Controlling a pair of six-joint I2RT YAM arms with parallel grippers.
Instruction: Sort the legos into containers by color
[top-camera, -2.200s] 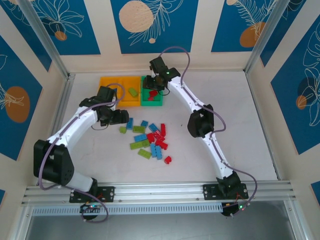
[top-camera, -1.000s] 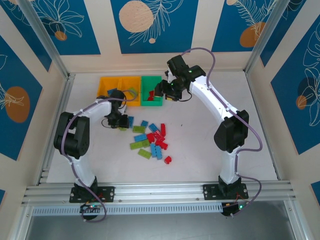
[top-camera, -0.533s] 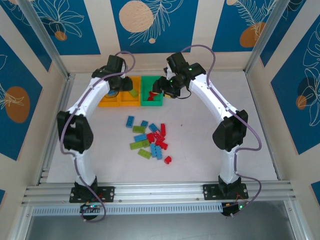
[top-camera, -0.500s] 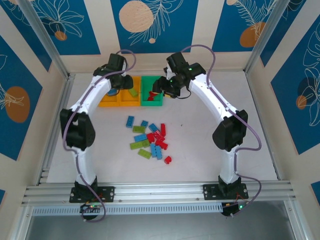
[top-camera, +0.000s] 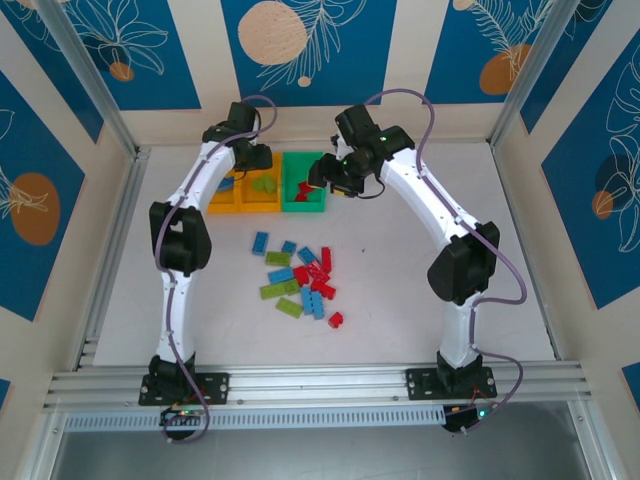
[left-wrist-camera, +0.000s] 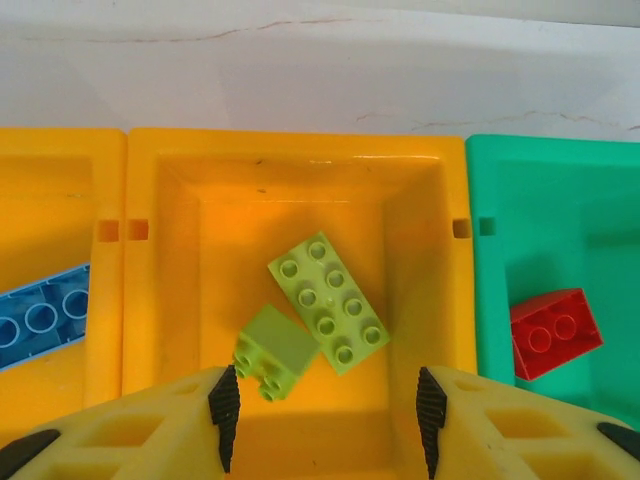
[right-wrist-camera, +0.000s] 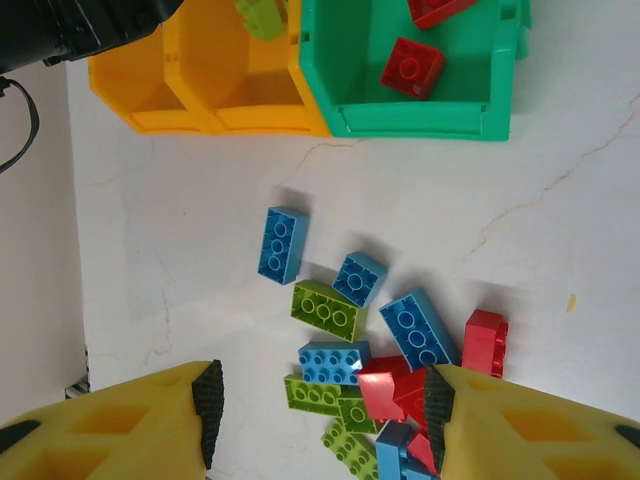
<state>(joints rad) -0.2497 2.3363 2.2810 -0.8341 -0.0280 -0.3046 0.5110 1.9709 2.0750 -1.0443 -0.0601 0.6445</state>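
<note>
My left gripper (left-wrist-camera: 325, 420) hangs open over the middle orange bin (left-wrist-camera: 160, 260), close above a small light green brick (left-wrist-camera: 272, 350) and a longer green one (left-wrist-camera: 328, 302) lying inside it. The left orange bin (left-wrist-camera: 50, 200) holds a blue brick (left-wrist-camera: 40, 318). A red brick (left-wrist-camera: 555, 332) lies in the green bin (left-wrist-camera: 560, 190). My right gripper (right-wrist-camera: 322, 400) is open and empty, high by the green bin, behind the loose pile of legos (top-camera: 300, 280) of red, blue and green on the table. From above, the left gripper (top-camera: 248, 160) and right gripper (top-camera: 320, 180) are both at the bins.
The three bins stand in a row near the back wall (top-camera: 320, 125). A lone red brick (top-camera: 335, 320) lies at the near edge of the pile. A blue brick (right-wrist-camera: 283, 244) sits apart between pile and bins. White tabletop (top-camera: 448, 175) stretches to the right.
My left arm swung from the pile up to the middle orange bin, and its jaws opened; the small green brick now lies in that bin. The right arm rose and moved right.
</note>
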